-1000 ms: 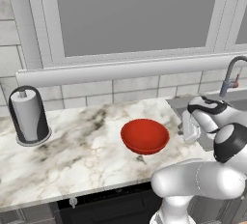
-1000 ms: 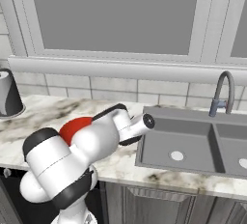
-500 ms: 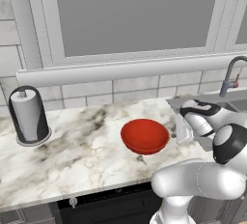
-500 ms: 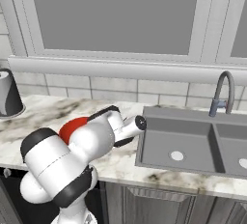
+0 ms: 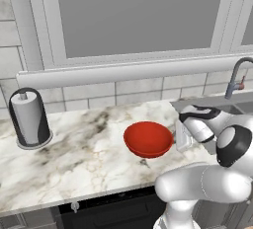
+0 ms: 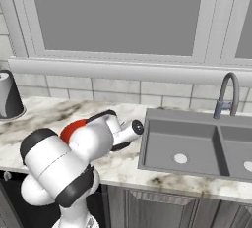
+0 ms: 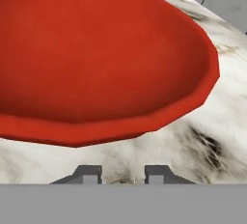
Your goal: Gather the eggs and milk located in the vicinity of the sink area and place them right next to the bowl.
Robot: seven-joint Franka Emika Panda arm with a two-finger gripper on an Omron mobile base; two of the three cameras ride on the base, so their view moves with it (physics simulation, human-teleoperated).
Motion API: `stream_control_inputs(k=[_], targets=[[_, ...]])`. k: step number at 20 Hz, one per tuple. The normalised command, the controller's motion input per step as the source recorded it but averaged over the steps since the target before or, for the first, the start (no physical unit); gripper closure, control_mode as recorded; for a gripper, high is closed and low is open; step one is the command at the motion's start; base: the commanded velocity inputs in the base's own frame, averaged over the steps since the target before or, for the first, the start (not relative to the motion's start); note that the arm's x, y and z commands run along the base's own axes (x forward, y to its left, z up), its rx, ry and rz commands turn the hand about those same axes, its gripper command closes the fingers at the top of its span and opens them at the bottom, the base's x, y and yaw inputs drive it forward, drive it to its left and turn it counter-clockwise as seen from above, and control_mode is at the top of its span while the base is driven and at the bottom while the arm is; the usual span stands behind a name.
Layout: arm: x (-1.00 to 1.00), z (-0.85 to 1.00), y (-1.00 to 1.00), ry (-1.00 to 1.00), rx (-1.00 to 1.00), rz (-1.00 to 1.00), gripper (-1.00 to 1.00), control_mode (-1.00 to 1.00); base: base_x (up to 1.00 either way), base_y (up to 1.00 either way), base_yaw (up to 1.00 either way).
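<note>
Hand view first, and we are looking straight along the gripper (image 7: 123, 174) at the bowl (image 7: 96, 59): a shallow, glossy, bright-red dish with a faceted rim, sitting on white marble countertop (image 7: 212, 136) streaked with grey and brown veins. We see the two small dark fingertips (image 7: 87, 174) apart at the bottom with only marble visible between them, so we call the gripper open and empty as far as we can tell. Over in the left base view, we catch the bowl (image 5: 148, 138) resting on the countertop (image 5: 84, 159) around the middle of its depth, and the white hand of the arm sits just to the bowl's right, pointing at it, low over the stone. We also pick up the paper-towel holder (image 5: 29, 119) there, a black cylinder with a grey-white roll on a round base, well apart from the bowl on the far left. At the right edge of that view, the curved grey faucet (image 5: 237, 77) shows its small red lever. Switching to the right base view, the arm's bulky white body hides most of the bowl (image 6: 73, 129), just a red sliver peeking out. What we gain here is the sink (image 6: 197, 148), a grey steel double basin with round drains, and the tall hooked faucet (image 6: 225, 94) behind it.
</note>
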Motion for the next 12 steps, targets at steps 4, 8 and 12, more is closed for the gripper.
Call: stream_control_inputs(k=[4,8,12], targets=[[0.04,-0.22,0.00,0.00,0.00,0.06,1.00,-1.00,0.00,0.00,0.00],[0.07,-0.16,0.00,0.00,0.00,0.07,1.00,-1.00,0.00,0.00,0.00],[0.01,-0.20,0.01,0.00,0.00,0.07,1.00,-1.00,0.00,0.00,0.00]])
